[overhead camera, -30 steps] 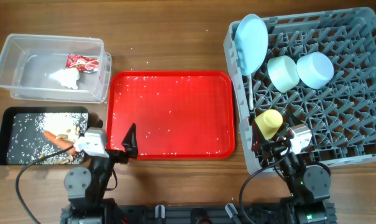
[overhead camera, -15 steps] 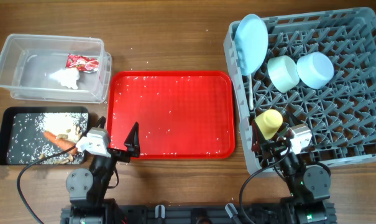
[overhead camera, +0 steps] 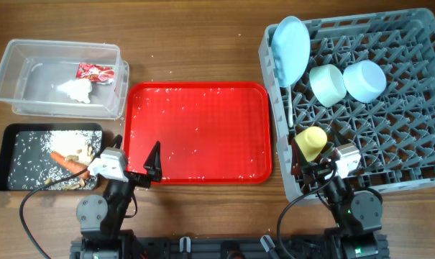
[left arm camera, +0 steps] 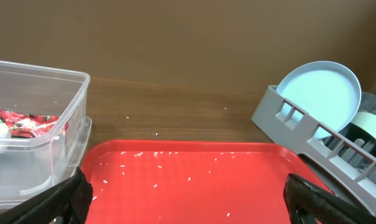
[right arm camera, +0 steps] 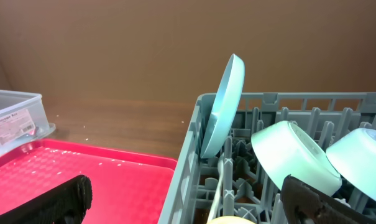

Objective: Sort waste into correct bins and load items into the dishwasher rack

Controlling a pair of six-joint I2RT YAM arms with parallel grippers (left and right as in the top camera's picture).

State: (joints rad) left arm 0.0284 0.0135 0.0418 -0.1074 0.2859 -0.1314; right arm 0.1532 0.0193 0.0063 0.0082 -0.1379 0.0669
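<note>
The clear tub (overhead camera: 30, 50) at far left holds the red wrapper (overhead camera: 95, 72) and the white tissue wad (overhead camera: 75, 89). The black tray (overhead camera: 5, 155) holds the carrot (overhead camera: 67, 162), beige scraps (overhead camera: 84, 151) and rice grains (overhead camera: 30, 147). The grey rack (overhead camera: 404, 137) holds the upright pale blue plate (overhead camera: 290, 49), pale green bowl (overhead camera: 328, 83), light blue bowl (overhead camera: 364, 79), yellow-green cup (overhead camera: 311, 142) and white spoon (overhead camera: 291, 108). My left gripper (left arm camera: 184, 205) is open and empty over the red tray's near edge. My right gripper (right arm camera: 188, 208) is open and empty at the rack's near left corner.
The red serving tray (overhead camera: 203, 122) lies in the middle, dotted with rice grains. In the left wrist view the tub (left arm camera: 45, 124) is left and the rack (left arm camera: 287, 118) right. The right wrist view shows the plate (right arm camera: 224, 106) and the rack wall (right arm camera: 188, 168).
My left gripper has shifted very slightly to the right over the last second. The right arm and all objects have not moved.
</note>
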